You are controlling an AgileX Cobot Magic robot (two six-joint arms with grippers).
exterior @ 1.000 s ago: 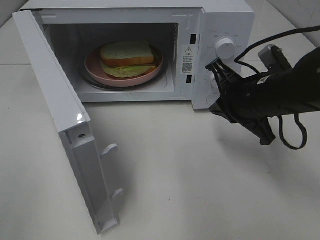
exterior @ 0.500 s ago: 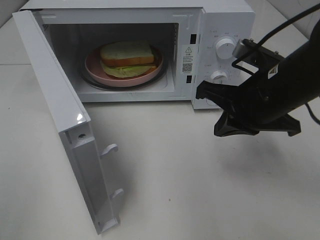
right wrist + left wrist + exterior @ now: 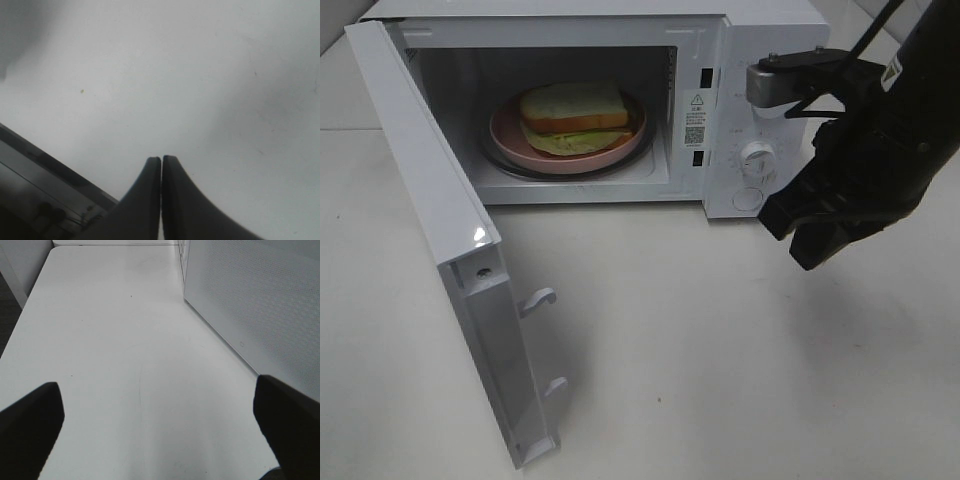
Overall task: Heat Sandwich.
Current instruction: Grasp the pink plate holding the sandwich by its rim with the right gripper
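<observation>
The sandwich (image 3: 573, 112), pale bread over green and reddish filling, lies on a round pink plate (image 3: 520, 145) inside the white microwave (image 3: 775, 30), whose door (image 3: 430, 220) stands wide open to the left. My right gripper (image 3: 807, 255) hangs in front of the control panel, low and to its right, pointing down at the table. In the right wrist view my right gripper (image 3: 161, 159) is shut with nothing in it, over bare tabletop. My left gripper (image 3: 157, 387) is open and empty above the table beside the microwave's side wall (image 3: 260, 305); it is outside the high view.
The lower knob (image 3: 757, 155) shows on the panel; my right arm's wrist camera (image 3: 785, 80) covers the upper one. The open door's latch hooks (image 3: 538, 298) stick out over the white table (image 3: 670, 350).
My right arm has drawn back from the knobs toward the right and turned, so the shut gripper now points down instead of left. Sandwich, plate and door have not moved.
</observation>
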